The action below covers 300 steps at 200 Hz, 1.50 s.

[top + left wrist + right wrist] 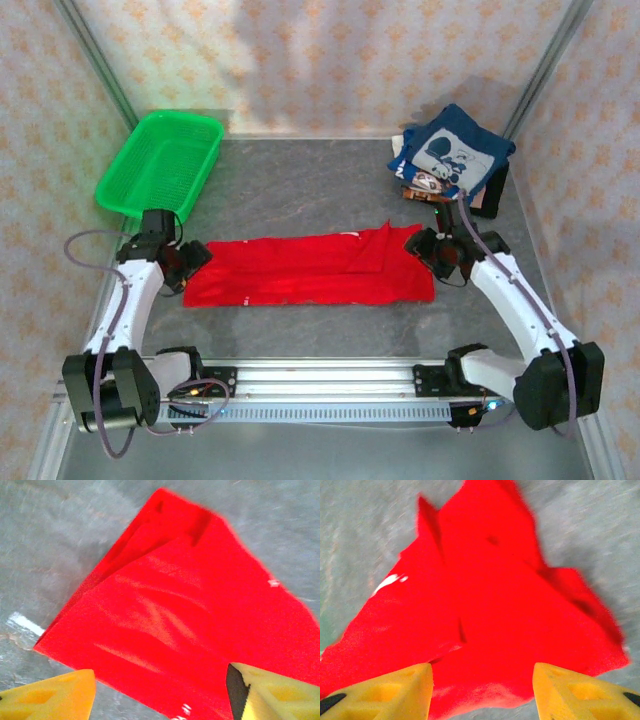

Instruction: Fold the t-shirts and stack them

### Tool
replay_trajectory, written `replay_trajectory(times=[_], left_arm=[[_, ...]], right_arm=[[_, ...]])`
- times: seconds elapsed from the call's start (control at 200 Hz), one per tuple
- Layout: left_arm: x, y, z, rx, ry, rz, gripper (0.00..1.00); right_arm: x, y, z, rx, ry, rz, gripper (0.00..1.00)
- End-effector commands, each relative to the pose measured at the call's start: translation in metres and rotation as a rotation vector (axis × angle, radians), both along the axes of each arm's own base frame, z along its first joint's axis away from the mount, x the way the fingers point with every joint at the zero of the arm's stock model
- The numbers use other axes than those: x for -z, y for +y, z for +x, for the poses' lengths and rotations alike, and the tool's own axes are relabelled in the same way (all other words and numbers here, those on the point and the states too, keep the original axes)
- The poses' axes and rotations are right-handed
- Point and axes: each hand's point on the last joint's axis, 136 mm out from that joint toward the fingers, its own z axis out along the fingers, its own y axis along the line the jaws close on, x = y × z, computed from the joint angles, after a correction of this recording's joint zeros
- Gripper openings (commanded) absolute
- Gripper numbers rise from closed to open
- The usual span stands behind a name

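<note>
Red tee (310,270) matt soft cloth, basket (160,165) glossy green plastic, table (300,190) dull grey w/ mottled finish.

Cannot read the small white print on the navy t-shirt (458,155) from above or count the folded clothes (421,184) mostly hidden under it, and find the red t-shirt (485,615) blurred at the right wrist, cropped top and left there, right and bottom at the left wrist, with yellow fingers (50,695) clipped by the lower edge.
</note>
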Motion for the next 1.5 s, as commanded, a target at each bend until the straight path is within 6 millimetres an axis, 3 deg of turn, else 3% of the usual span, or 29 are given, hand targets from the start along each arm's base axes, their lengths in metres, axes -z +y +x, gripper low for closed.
replay_trajectory(times=[0.0,0.105,0.2,0.515,0.776,1.226,1.496], left_arm=[[-0.014,-0.013,-0.001,0.077,0.011,-0.009,0.71],[-0.037,-0.025,0.016,0.142,-0.067,0.008,0.71],[-0.056,-0.039,0.029,0.217,-0.127,0.059,0.72],[-0.074,-0.047,0.032,0.287,-0.204,0.095,0.72],[-0.071,-0.043,0.027,0.284,-0.189,0.117,0.72],[-0.068,-0.039,0.028,0.266,-0.184,0.132,0.72],[-0.068,-0.039,0.03,0.259,-0.189,0.126,0.72]], right_arm=[[-0.007,0.03,-0.002,-0.06,0.039,0.072,0.55],[0.005,0.049,0.007,-0.075,0.068,0.107,0.53],[0.027,0.066,0.01,-0.101,0.134,0.119,0.5],[0.078,0.07,0.027,-0.029,0.188,0.085,0.35],[0.089,0.074,0.029,-0.046,0.242,0.065,0.28],[0.085,0.067,0.01,-0.05,0.278,0.038,0.31],[0.094,0.071,0.015,-0.059,0.281,0.035,0.32]])
